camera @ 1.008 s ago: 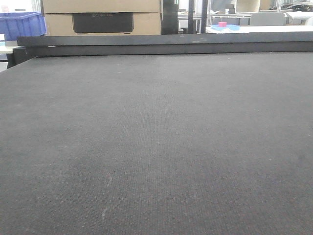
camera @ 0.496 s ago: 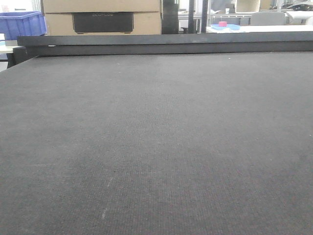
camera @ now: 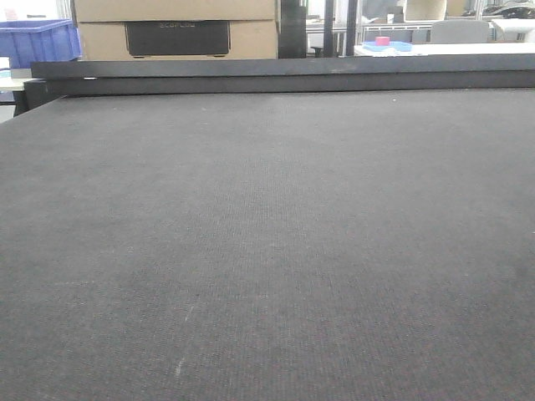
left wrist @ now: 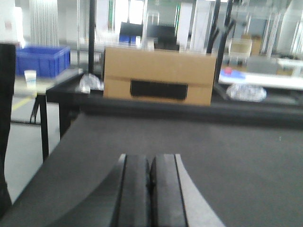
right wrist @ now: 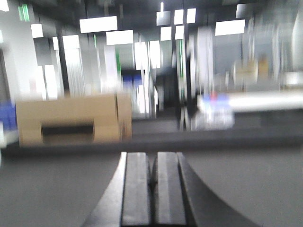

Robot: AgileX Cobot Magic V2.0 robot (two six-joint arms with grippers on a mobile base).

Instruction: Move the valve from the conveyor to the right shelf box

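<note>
Valve is in none of the views; the conveyor (camera: 267, 251) shows only belt. The left pincer (left wrist: 150, 163) and right pincer (right wrist: 154, 161) are both pressed together and empty. An arriving valve could pass before either opens.

Dk grey conveyor (camera: 267, 251): very wide, flat belt w/ fine woven texture, fills most of front view. Dk rail (camera: 284, 75) runs along its far edge, L to R. Faint pale scuff (camera: 178, 366) on belt nr bottom, left of centre. Beyond rail, far R: white table (camera: 468, 49) w/ pink item (camera: 382, 40) sitting on blue flat thing (camera: 397, 47). Left wrist view: side table (left wrist: 33, 85) off belt's left corner carries blue crate (left wrist: 42, 60) + pale cup (left wrist: 30, 78).
</note>
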